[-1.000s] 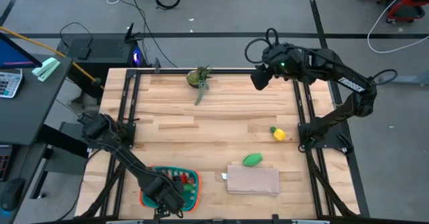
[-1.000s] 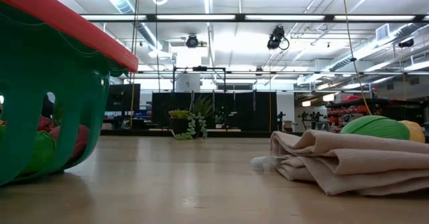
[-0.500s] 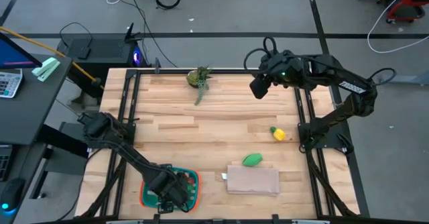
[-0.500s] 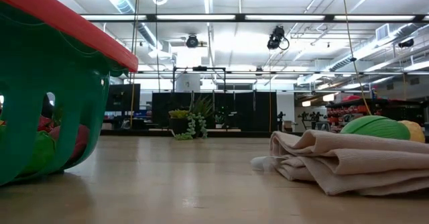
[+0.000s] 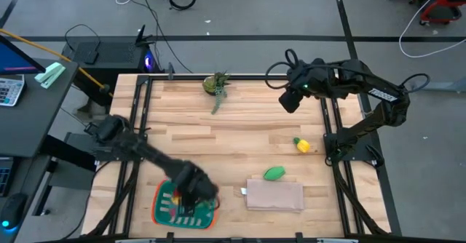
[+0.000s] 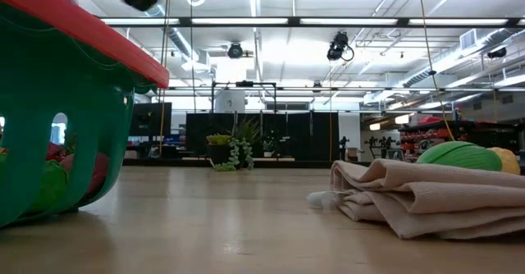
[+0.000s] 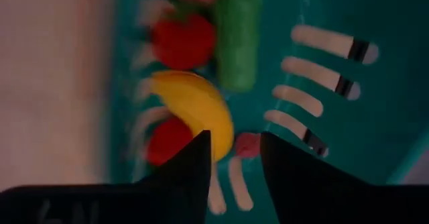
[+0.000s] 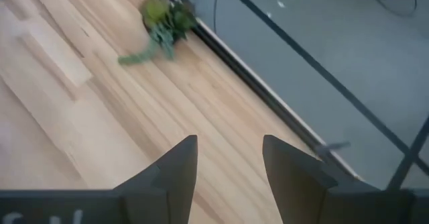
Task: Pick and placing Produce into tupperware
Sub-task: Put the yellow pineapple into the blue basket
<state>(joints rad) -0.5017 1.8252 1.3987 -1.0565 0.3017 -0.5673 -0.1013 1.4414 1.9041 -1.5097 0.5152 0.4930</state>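
The teal tupperware with an orange rim [image 5: 156,205] sits at the table's near left; it fills the left of the low view as the tupperware [image 6: 57,93]. Inside lie a yellow banana [image 7: 194,106], a green piece [image 7: 236,36] and red pieces [image 7: 181,39]. My left gripper [image 5: 192,186] [image 7: 234,143] hovers open above the tray, holding nothing. A green piece [image 5: 274,173] and a yellow piece with a green top [image 5: 301,145] rest on the wood at the right. My right gripper [image 5: 291,100] [image 8: 229,147] hangs open over the far right of the table.
A folded beige cloth [image 5: 275,196] [image 6: 410,196] lies near the table's near edge, just in front of the green piece [image 6: 459,155]. A leafy plant [image 5: 216,85] [image 8: 161,19] sits at the far edge. Bare wood spans the table's middle.
My left gripper has drawn away from the tray's near-left corner, moving toward the far edge and a little right, and the tray's contents now show beside it. My right gripper has shifted toward the near edge and slightly right.
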